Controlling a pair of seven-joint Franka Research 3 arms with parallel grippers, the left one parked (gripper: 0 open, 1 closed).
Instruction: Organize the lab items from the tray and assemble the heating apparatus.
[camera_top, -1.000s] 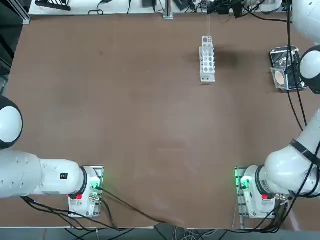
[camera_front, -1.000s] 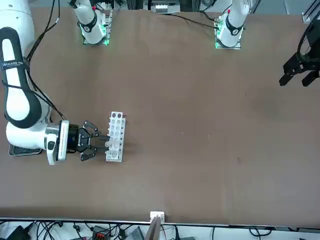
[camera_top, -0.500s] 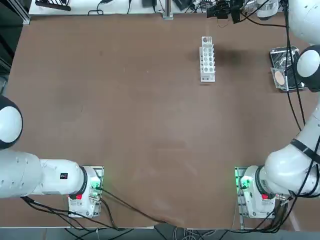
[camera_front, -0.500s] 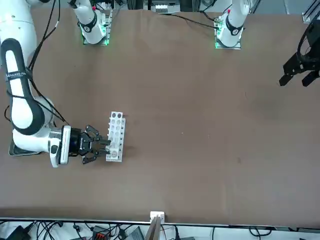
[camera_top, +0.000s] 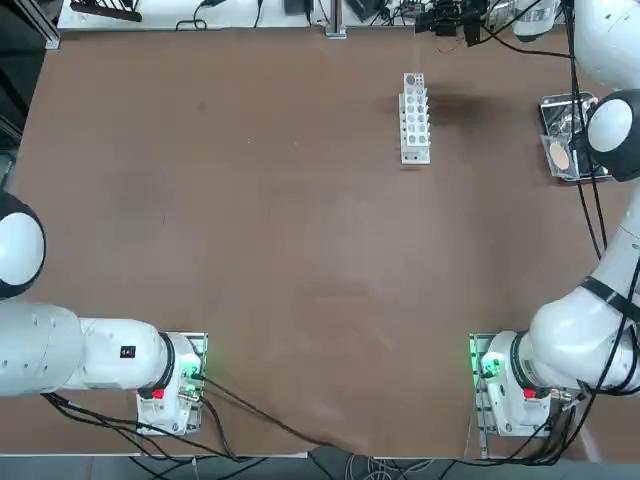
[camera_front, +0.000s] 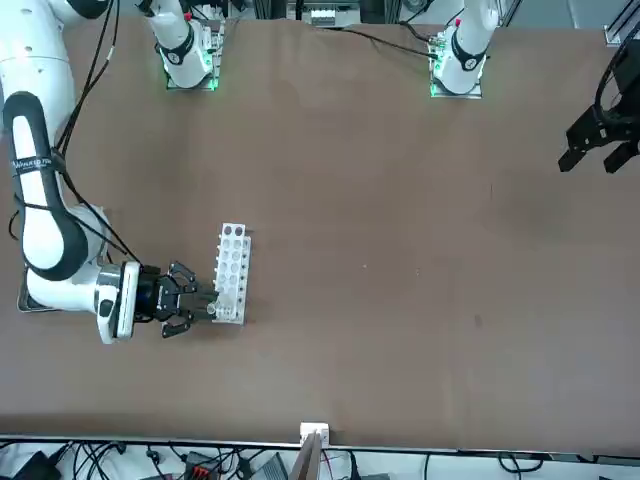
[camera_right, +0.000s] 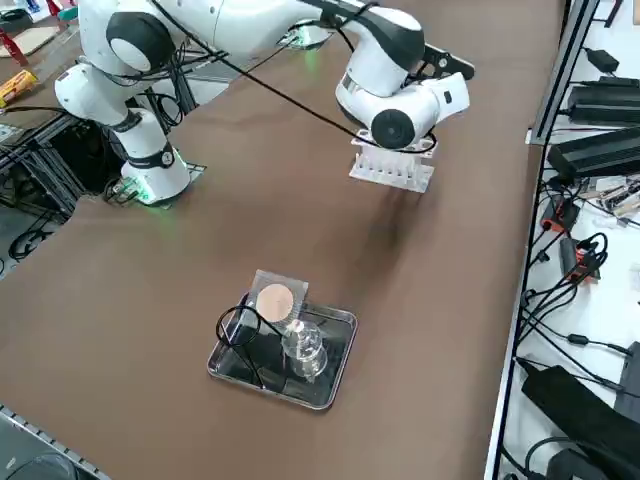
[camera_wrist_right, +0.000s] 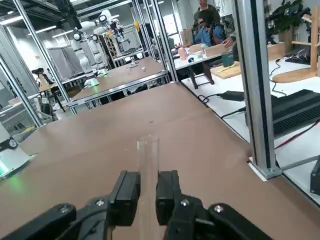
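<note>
My right gripper (camera_wrist_right: 146, 187) is shut on a clear glass test tube (camera_wrist_right: 148, 152) that sticks out straight between its fingers. In the front view the gripper (camera_front: 208, 308) lies level, well above the table, at the end of the white holed rack (camera_front: 231, 272) farthest from the robot. The shiny metal tray (camera_right: 268, 389) sits at the table's right edge. It holds the grey mesh square with a tan centre (camera_right: 274, 300), a dark wire stand (camera_right: 240, 335) and a clear glass vessel (camera_right: 303, 350). The tray (camera_top: 546, 122) is well apart from the gripper (camera_top: 442, 16).
The white rack (camera_top: 415, 118) stands at the table's far middle, its holes looking empty. Cables and black boxes line a white bench past the far edge. People sit at benches in the room beyond.
The right gripper, still shut on the tube, has shifted along the rack toward the table's far edge. The tray and rack have not moved.
</note>
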